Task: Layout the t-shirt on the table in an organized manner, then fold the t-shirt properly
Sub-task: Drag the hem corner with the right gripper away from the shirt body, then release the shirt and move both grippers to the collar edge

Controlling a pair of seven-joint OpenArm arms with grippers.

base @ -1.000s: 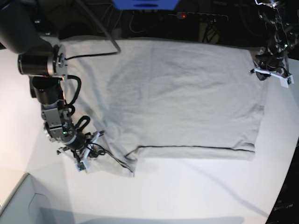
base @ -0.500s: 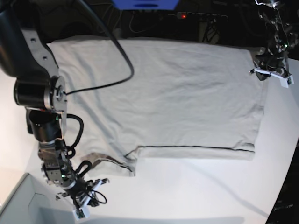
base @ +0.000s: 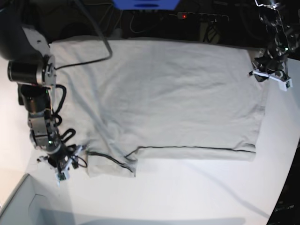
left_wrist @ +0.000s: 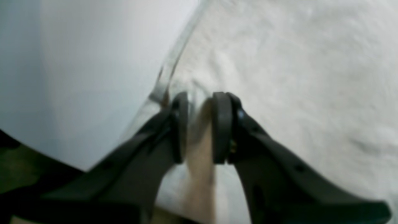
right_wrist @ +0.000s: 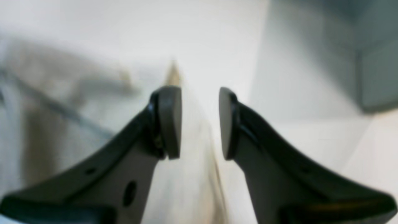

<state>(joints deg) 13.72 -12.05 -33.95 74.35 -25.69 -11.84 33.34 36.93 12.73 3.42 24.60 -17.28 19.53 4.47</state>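
The light grey-beige t-shirt (base: pixel 173 93) lies spread flat on the white table (base: pixel 187 197), its sleeve (base: pixel 110 166) laid out at the front left. My right gripper (base: pixel 63 164) sits just left of that sleeve. In the right wrist view this gripper (right_wrist: pixel 197 93) is open, with a fabric edge (right_wrist: pixel 199 174) running under the gap. My left gripper (base: pixel 268 74) is at the shirt's far right corner. Its pads (left_wrist: pixel 222 124) are shut on a raised fold of the t-shirt (left_wrist: pixel 279 77).
A pale grey box corner (base: pixel 18 206) stands at the front left, close to my right arm, and shows as the box (right_wrist: pixel 379 71) in the right wrist view. Dark cables and a power strip (base: pixel 201 16) lie beyond the table's far edge.
My right gripper drew the sleeve toward the front, then opened and let it go; the sleeve now lies flat. The left gripper kept its hold and place.
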